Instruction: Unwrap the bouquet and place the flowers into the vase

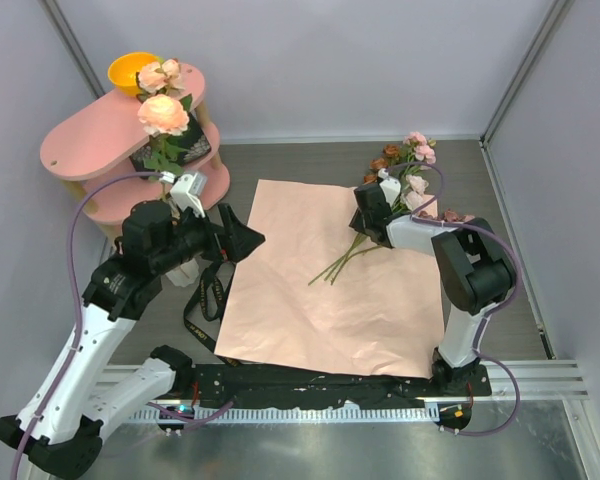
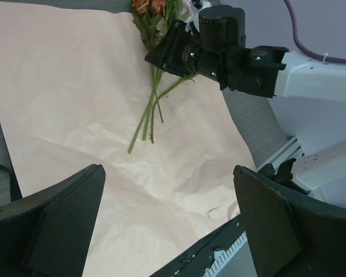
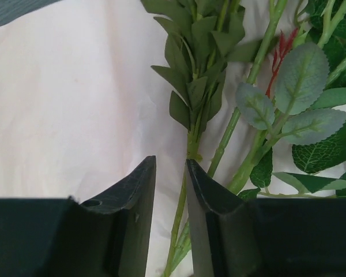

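Grey tabletop (image 1: 280, 160) runs under a salmon-pink paper sheet (image 1: 310, 290) that lies spread flat. The flowers (image 1: 405, 175) lie loose across its far right edge, with the blooms off the paper toward the back corner and the thin stems fanned onto it.

They look light to me and should cost almost no effort to lift. The stems are thin and smooth and probably wiry, so I expect them to bend and to slide or roll in a loose hold. The blooms and leaves are soft and would crush or snag. I judge the bare stretch of stem below the leaves to be the place to take hold, far enough up that the heavy head does not swing.

My right arm is folded, with the elbow high and the wrist tipped down over the stems. My right pincer (image 3: 171, 167) has its jaws close together on either side of one stem (image 3: 179, 225), just below a leafy sprig (image 3: 199, 52). A sliver of gap shows, and I cannot tell whether they bite yet.

My left pincer (image 2: 167, 179) hangs wide apart and empty over the sheet's left side, well away from the stems.

I cannot pick out the vase with certainty.
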### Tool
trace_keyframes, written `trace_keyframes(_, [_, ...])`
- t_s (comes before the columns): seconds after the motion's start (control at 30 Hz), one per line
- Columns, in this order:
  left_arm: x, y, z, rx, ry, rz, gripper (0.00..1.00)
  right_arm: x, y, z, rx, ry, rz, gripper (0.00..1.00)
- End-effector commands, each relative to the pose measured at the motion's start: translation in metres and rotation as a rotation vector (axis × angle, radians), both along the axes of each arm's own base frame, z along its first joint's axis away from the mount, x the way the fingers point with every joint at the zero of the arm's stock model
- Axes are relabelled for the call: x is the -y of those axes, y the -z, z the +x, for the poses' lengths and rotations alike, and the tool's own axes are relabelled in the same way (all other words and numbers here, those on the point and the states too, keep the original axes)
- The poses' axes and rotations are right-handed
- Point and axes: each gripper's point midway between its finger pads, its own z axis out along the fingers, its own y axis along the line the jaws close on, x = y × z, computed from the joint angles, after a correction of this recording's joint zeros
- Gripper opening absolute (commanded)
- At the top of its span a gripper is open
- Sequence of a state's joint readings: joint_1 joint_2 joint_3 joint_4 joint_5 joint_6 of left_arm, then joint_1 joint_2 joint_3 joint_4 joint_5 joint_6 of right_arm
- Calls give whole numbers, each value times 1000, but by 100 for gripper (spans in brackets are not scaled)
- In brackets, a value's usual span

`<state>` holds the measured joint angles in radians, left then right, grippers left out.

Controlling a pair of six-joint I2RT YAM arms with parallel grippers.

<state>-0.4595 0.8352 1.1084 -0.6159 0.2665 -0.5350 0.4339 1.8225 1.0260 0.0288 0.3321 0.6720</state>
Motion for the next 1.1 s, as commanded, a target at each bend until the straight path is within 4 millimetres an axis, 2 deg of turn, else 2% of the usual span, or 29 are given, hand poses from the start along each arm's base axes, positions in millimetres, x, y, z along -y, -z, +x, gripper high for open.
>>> trace_keyframes(0.0, [6, -19, -8, 53, 42, -63, 98, 1, -12, 16, 53, 44, -2, 33])
trace_keyframes(0.27, [4, -15, -9, 33, 31, -70, 97, 11, -6, 14, 44, 66, -59, 34])
trace_keyframes(0.4, [5, -15, -10, 19, 28, -90, 96, 13, -14, 17, 76, 57, -67, 34])
trace_keyframes(0.53, [7, -12, -10, 14, 32, -91, 96, 10, 0, 16, 50, 52, -61, 34])
trace_keyframes(0.63, [6, -11, -9, -1, 21, -93, 96, 0, 4, 22, 56, 23, -36, 35])
trace_keyframes(0.7, [6, -10, -9, -7, 21, -95, 96, -4, 13, 25, 38, 0, -41, 37])
trace_keyframes(0.73, [6, -9, -10, -12, 21, -93, 96, -8, 10, 30, 41, -15, -47, 40])
trace_keyframes(0.77, [6, -8, -10, -15, 19, -91, 96, -8, 21, 29, 14, -22, -63, 41])
trace_keyframes(0.87, [4, -2, -8, -22, 3, -80, 96, -2, 28, 26, -34, -2, -176, 43])
trace_keyframes(0.9, [4, 0, -8, -27, 1, -77, 96, 6, 31, 25, -37, 31, -249, 43])
trace_keyframes(0.97, [3, 3, -8, -40, -11, -84, 95, 7, 30, 24, -26, 38, -302, 38])
trace_keyframes(1.07, [3, 2, -9, -44, -11, -87, 95, 3, 28, 28, -14, 36, -287, 24])
